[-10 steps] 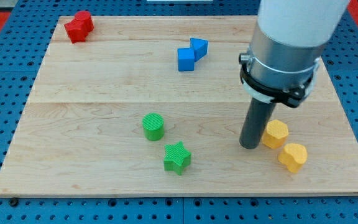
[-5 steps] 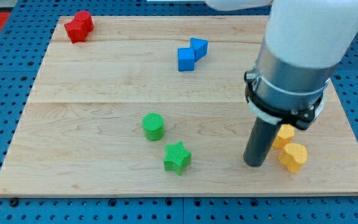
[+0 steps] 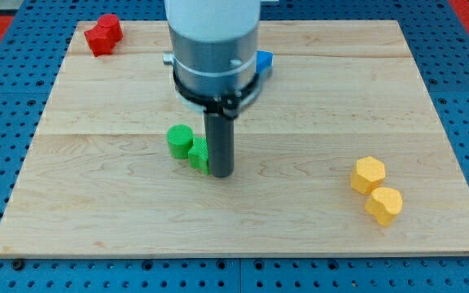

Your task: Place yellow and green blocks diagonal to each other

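Two yellow blocks sit touching at the view's right: a hexagon (image 3: 368, 173) and a heart-like block (image 3: 383, 204) just below it. A green cylinder (image 3: 179, 141) stands left of centre, with a second green block (image 3: 198, 154), the star, touching its lower right and partly hidden by the rod. My tip (image 3: 221, 172) rests on the board right against that green star's right side. The yellow blocks are far off to the tip's right.
A red block pair (image 3: 103, 34) sits at the top left corner. A blue block (image 3: 263, 60) peeks out from behind the arm near the top centre. The wooden board (image 3: 96, 203) is ringed by a blue pegboard.
The tip has moved from beside the yellow blocks far left to the green blocks. The green star and cylinder have shifted up and left and now touch. The yellow blocks sit much as before.
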Controlling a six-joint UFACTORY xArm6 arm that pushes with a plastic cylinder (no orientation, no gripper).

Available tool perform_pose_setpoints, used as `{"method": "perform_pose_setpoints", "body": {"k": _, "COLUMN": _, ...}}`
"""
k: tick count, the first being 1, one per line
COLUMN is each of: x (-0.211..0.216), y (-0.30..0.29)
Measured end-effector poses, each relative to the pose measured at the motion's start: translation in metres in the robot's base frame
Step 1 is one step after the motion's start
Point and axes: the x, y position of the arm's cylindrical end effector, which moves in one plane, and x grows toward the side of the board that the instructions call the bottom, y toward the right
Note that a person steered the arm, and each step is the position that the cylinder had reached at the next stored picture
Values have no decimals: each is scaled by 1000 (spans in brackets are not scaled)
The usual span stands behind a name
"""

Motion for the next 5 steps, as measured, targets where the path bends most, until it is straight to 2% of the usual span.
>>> {"method": "perform_pose_setpoints", "body": {"k": 3, "x": -86, "y": -47}}
{"method": "perform_pose_setpoints", "body": {"k": 4, "x": -93, "y": -36}}
{"method": "perform_pose_setpoints", "body": {"k": 5, "x": -104, "y": 35}}
